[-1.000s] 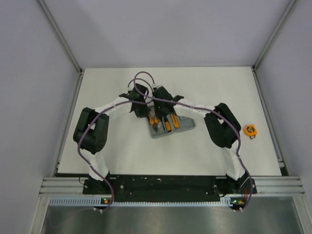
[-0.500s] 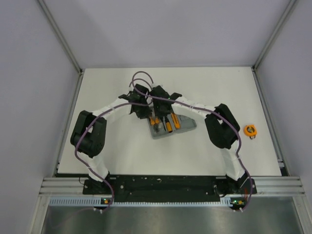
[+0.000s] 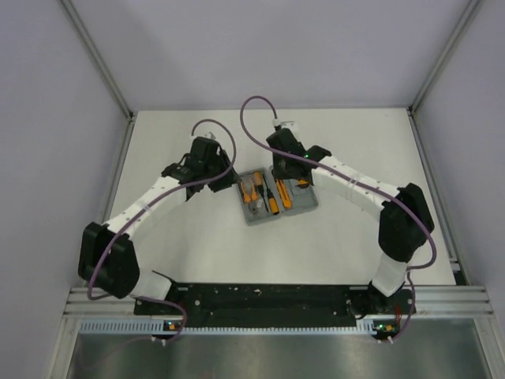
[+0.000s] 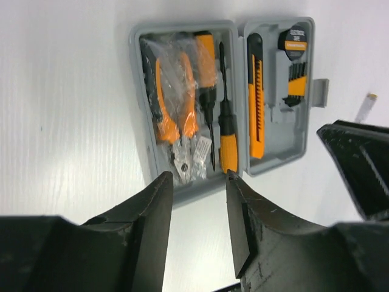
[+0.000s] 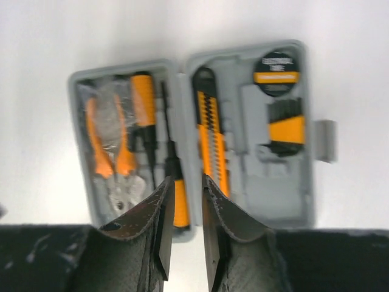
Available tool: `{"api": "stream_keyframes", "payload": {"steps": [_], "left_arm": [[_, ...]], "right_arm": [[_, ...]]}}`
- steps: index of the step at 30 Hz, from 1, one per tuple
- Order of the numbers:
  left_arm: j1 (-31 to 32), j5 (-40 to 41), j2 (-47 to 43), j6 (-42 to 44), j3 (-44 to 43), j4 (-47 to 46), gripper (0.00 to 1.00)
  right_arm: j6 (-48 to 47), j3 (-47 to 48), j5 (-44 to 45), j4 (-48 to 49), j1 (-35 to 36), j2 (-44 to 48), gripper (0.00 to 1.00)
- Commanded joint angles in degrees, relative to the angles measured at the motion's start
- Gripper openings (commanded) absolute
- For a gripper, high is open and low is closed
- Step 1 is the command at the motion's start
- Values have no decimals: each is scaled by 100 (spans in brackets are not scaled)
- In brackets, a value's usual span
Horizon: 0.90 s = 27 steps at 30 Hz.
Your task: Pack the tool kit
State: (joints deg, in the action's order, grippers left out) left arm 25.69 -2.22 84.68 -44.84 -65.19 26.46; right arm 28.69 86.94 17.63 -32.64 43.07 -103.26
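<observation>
The grey tool kit case [image 3: 309, 204] lies wide open near the middle of the white worktop [image 3: 355, 260], a little askew to its edges, both halves flat with their insides facing up.

**Left half of the case**
- A pair of pliers [image 4: 173, 103] with orange handles sits in crinkled clear wrap on the outer side.
- Two orange-and-black screwdrivers [image 4: 228, 143] lie beside the pliers, next to the hinge. One has its handle toward the far end, the other toward the near end.

**Right half of the case**
- An orange-and-black utility knife [image 4: 256, 103] lies lengthwise just beside the hinge.
- A round black roll [image 4: 292, 39] with an orange label sits in the corner.
- A small black-and-orange bit holder [image 4: 296, 82] sits just below the roll.
- A grey latch tab [image 4: 321, 92] sticks out from the outer rim.

**Grippers**
- The left gripper [image 4: 199, 179] hangs off the case's left side, toward the far-left of the worktop. Its fingers are spread with clear space between them and nothing is pinched there. Its wrist view looks down on the case's near edge.
- The right gripper [image 5: 186, 182] is over the far end of the case. Its fingers are only slightly parted, leaving a narrow gap with nothing in it. They frame the hinge line, between the near screwdriver's handle and the knife. They do not touch the case
</observation>
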Motion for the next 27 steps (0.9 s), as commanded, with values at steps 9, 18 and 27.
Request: {"api": "stream_keyframes", "payload": {"steps": [9,18,27], "left_arm": [[-670,-578,-2035,731,841,-817,51],[-1154,-1070,-2193,968,1272,-1494,98],[-1251,-1184,-1991,1170,1342,-1477,97]], "right_arm": [[-232,-2012,1261,-5,-1220,2484,57],[-259,-3357,444,12,-3110,3628,87],[-170,-3553,-637,293,-4281,2796,67]]}}
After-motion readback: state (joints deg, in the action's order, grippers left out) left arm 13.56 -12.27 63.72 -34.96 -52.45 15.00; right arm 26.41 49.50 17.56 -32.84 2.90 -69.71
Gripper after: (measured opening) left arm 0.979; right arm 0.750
